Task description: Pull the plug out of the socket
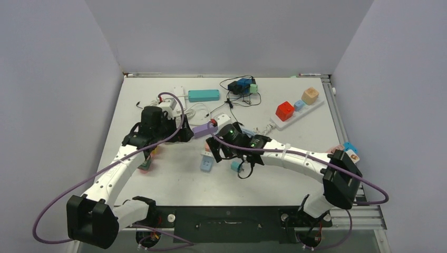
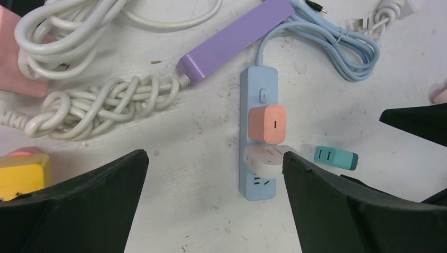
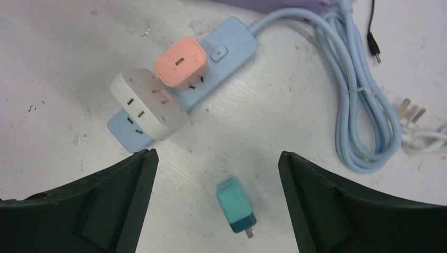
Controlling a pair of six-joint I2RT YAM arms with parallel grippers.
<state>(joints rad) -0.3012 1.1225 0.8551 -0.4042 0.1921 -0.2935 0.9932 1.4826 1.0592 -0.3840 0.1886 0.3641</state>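
Observation:
The socket is a slim light-blue power strip (image 2: 258, 184) with a coiled light-blue cord (image 2: 337, 47). It also shows in the right wrist view (image 3: 232, 47) and in the top view (image 1: 206, 163). A salmon plug (image 2: 267, 124) and a white adapter (image 2: 263, 161) sit plugged into it. A small teal plug (image 3: 235, 204) lies loose on the table beside the strip, prongs showing and slightly blurred. My right gripper (image 3: 217, 155) is open and empty, with the teal plug between its fingers. My left gripper (image 2: 215, 155) is open and empty above the table, to the left of the strip.
A lilac strip (image 2: 234, 39) lies just beyond the socket, with knotted white cords (image 2: 105, 100) to its left. A teal strip (image 1: 203, 95) and a white strip with coloured cube plugs (image 1: 298, 110) lie at the back. A yellow block (image 2: 21, 171) is near my left finger.

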